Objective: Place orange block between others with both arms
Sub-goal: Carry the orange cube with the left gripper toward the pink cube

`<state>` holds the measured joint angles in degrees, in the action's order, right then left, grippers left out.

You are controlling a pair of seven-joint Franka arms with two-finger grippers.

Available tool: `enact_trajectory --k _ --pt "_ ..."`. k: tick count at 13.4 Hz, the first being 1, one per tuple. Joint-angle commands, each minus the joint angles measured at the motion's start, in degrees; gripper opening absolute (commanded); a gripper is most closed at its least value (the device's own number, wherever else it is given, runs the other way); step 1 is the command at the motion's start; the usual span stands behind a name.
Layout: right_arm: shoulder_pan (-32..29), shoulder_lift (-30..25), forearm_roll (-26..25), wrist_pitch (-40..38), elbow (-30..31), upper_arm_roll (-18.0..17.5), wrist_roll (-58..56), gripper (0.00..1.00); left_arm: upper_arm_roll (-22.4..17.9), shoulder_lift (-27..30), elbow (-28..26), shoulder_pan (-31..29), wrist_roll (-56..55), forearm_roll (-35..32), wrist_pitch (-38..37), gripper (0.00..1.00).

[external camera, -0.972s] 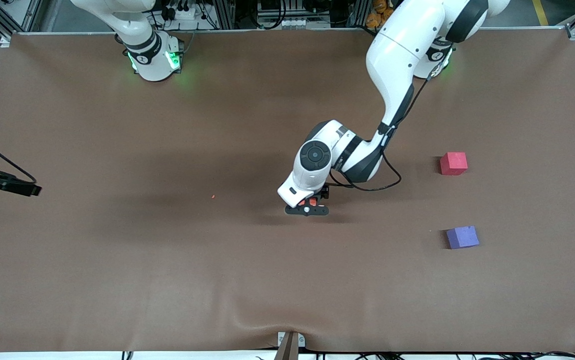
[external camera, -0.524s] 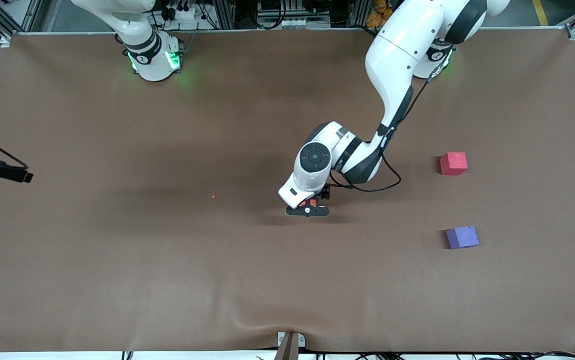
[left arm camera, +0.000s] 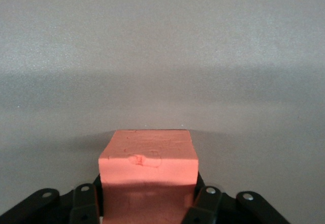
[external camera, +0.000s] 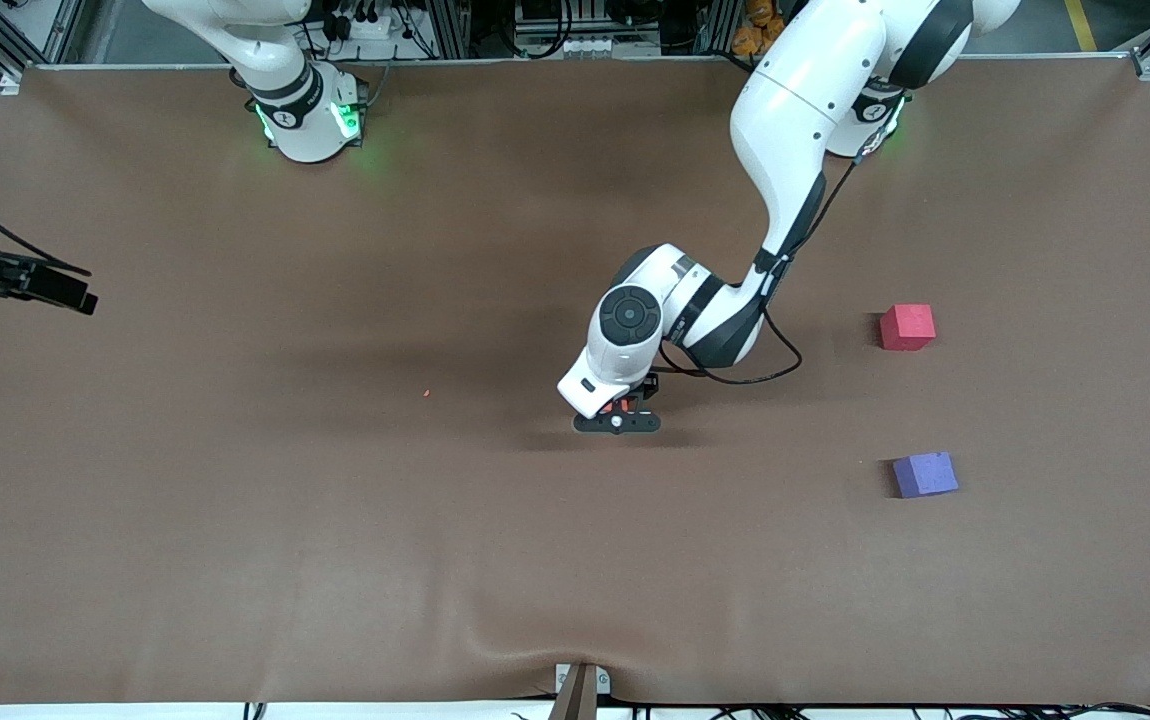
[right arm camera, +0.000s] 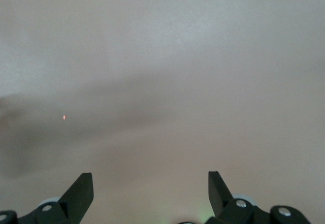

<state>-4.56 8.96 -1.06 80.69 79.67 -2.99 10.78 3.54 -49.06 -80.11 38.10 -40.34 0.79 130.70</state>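
The orange block (left arm camera: 147, 158) sits between the fingers of my left gripper (left arm camera: 147, 206), which press on two of its sides low over the middle of the table. From the front only a sliver of the orange block (external camera: 624, 404) shows under the left gripper (external camera: 618, 417). The others lie toward the left arm's end: the red-pink cube (external camera: 907, 326), and the purple-blue cube (external camera: 925, 474) nearer the camera, with a gap between them. My right gripper (right arm camera: 150, 188) hangs open and empty over bare mat at the right arm's end (external camera: 45, 283).
A tiny orange crumb (external camera: 426, 392) lies on the brown mat (external camera: 335, 520) between the two grippers and also shows in the right wrist view (right arm camera: 64, 117). The mat has a ripple at its front edge by a clamp (external camera: 580, 685).
The left gripper's fingers have closed onto the orange block. The right gripper has drifted toward the bases' edge of the table, still open.
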Motion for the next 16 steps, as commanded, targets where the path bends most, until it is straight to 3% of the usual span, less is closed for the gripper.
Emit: enact_trajectory --k 1,5,8,11,16 --pt "-1.5 -2.5 -0.9 1.0 4.2 -1.5 0.3 1.0 -0.5 0.8 0.9 -0.5 -1.8 -0.4 -0.7 0.0" --pt "-1.9 -2.7 -0.9 0.8 4.2 -2.1 0.3 1.0 -0.6 7.6 -1.9 -7.4 -2.8 -0.8 -9.4 0.0" --pt "-1.7 -2.6 -1.2 -0.1 3.6 -1.1 0.3 1.0 -0.4 16.0 -10.0 -13.7 -1.4 -1.1 -10.5 0.0" --pt "1.4 -2.5 -1.0 -1.9 3.5 3.3 -0.3 1.0 -0.3 21.4 -17.2 -19.8 8.7 -1.1 -10.5 0.0" --pt "3.9 -2.4 -0.9 -2.0 3.4 3.3 0.1 1.0 -0.3 26.7 -25.7 -29.1 25.3 -1.1 -10.7 0.0"
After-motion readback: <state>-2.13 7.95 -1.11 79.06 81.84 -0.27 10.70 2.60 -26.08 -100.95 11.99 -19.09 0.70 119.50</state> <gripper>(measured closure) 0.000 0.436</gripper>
